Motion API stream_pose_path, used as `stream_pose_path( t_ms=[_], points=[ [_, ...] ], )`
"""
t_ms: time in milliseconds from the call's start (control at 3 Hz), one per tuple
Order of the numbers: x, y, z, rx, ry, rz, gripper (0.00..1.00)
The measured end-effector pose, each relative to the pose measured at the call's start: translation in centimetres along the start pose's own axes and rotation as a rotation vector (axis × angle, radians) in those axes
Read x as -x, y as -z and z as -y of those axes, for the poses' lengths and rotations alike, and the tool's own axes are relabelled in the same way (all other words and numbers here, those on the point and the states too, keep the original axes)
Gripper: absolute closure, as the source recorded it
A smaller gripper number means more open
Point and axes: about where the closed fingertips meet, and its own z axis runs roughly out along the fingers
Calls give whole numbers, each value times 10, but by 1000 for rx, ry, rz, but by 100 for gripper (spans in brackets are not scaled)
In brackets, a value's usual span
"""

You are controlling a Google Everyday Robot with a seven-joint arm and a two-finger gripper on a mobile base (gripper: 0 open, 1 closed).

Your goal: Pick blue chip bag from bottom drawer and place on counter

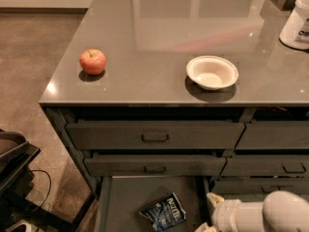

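1. The blue chip bag (163, 212) lies flat and slightly askew on the grey floor of the bottom drawer (126, 193), lettering up. It sits toward the right of the part of the floor that shows. Nothing grips or props it, so it rests loose, the way a light foil bag settles.

2. The bottom drawer is pulled out well past the two handled drawers above it, which are shut. This is why the bag can be seen from above and, in my judgement, reached from above.

3. The claw (203, 227) sits at the very bottom edge of the view, just right of the bag. It is low at the drawer's right side, on the end of the white arm (270, 211) that enters from the lower right corner. Most of it is cut off by the edge, but it is fully open. It does not appear to touch the bag. Being this low and this close suggests the approach to the grasp, with the pick not yet made.

4. The worktop (159, 37) above is glossy and mostly bare. An apple (92, 62) sits near its front left and a white bowl (211, 72) near its front right. The gap between them looks like the easiest spot to set the bag down.

5. A white container (295, 21) stands at the far right, well away from that gap.
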Motion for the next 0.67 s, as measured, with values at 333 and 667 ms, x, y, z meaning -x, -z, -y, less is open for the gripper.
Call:
stream_pose_path(
  t_ms=[333,667],
  points=[
    [-10,-20,11,-23,-39,27,0],
    [-10,-20,12,-24,-38,27,0]
  ],
)
